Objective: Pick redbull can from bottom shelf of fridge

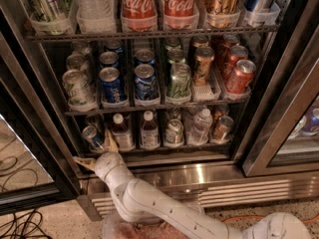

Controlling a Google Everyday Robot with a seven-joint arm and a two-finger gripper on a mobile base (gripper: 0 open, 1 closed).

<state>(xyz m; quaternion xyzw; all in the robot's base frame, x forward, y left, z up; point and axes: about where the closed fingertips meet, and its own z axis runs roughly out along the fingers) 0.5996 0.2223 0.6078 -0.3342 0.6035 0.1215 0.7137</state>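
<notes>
The redbull can (91,135), slim and blue-and-silver with a silver top, stands at the far left of the bottom shelf (164,147) of the fridge (279,113). My gripper (95,151) is at the shelf's front left edge, just below and in front of that can. Its beige fingers are spread: one fingertip (110,140) points up just right of the can, the other (80,161) points left below the shelf edge. It is open and holds nothing. My white arm (149,203) reaches up from the bottom of the view.
Right of the redbull can stand two small brown bottles (120,131), a silver can (174,131), a clear bottle (202,126) and a copper can (222,127). The rack above holds dark-blue (111,83), green and red (240,76) cans. The open glass door (25,153) is at the left.
</notes>
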